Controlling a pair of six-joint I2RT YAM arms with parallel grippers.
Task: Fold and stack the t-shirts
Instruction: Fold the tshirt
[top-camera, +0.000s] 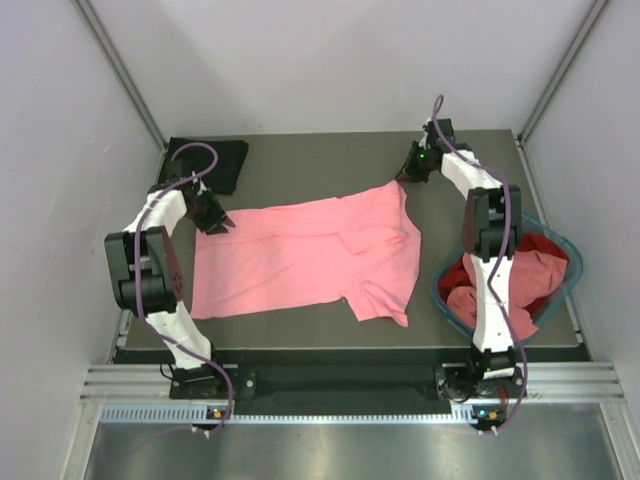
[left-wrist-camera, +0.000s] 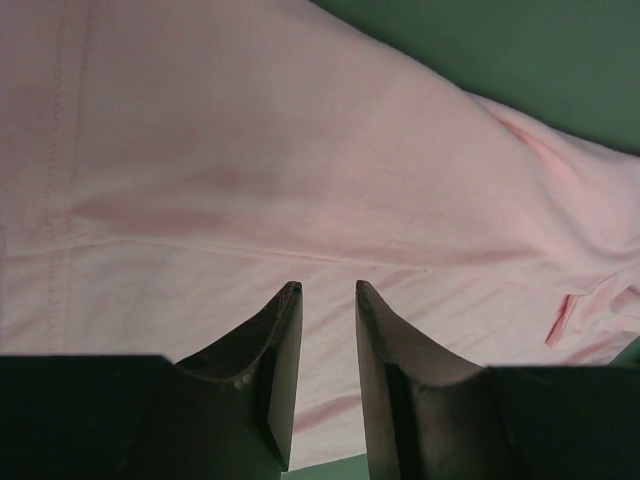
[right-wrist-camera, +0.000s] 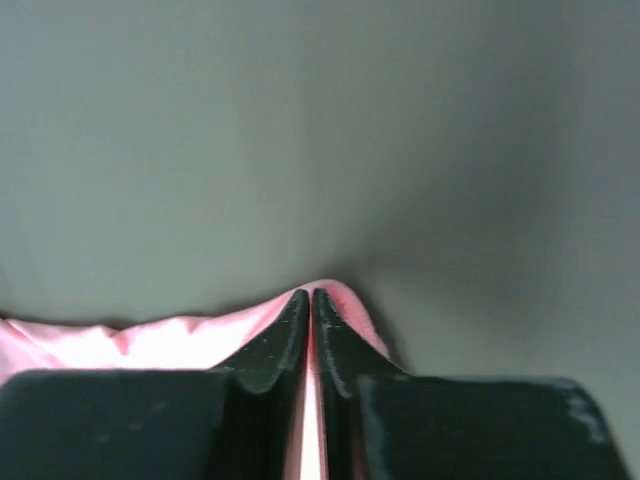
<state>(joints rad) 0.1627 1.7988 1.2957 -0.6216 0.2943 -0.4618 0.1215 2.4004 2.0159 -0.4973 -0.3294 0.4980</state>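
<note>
Right gripper (right-wrist-camera: 311, 293) pinches 1 salmon tee (top-camera: 300, 255) (long axis left-right).

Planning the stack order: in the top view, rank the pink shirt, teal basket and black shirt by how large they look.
1. pink shirt, spread flat
2. basket
3. black shirt, at the far left corner
</note>
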